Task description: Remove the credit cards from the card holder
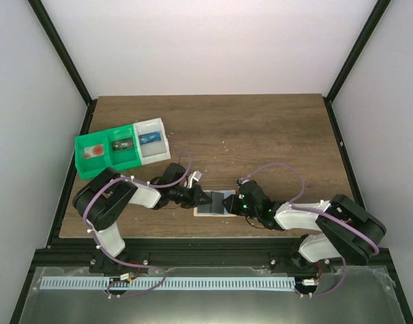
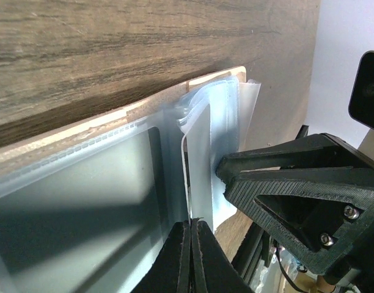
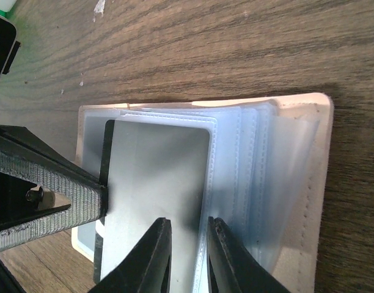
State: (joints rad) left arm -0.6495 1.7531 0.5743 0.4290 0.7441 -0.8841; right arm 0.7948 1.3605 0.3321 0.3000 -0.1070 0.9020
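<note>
The card holder [image 1: 213, 202] lies flat near the table's front edge, open, its tan cover [image 3: 312, 183] under a fan of clear plastic sleeves [image 3: 260, 159]. A glossy grey credit card [image 3: 156, 171] with a dark edge lies on top, partly out toward the left. My left gripper [image 1: 198, 198] is shut on that card's left edge [image 3: 103, 198]; in the left wrist view its jaws [image 2: 192, 223] meet on a thin pale edge. My right gripper [image 3: 188, 253] stands narrowly open over the holder, one finger on the card and the other on the sleeves.
A green bin [image 1: 105, 154] and a white bin [image 1: 151, 140] with small items stand at the back left. The table's front edge and black rail [image 1: 206, 253] lie just in front of the holder. The two grippers' heads are close together [image 2: 297, 195].
</note>
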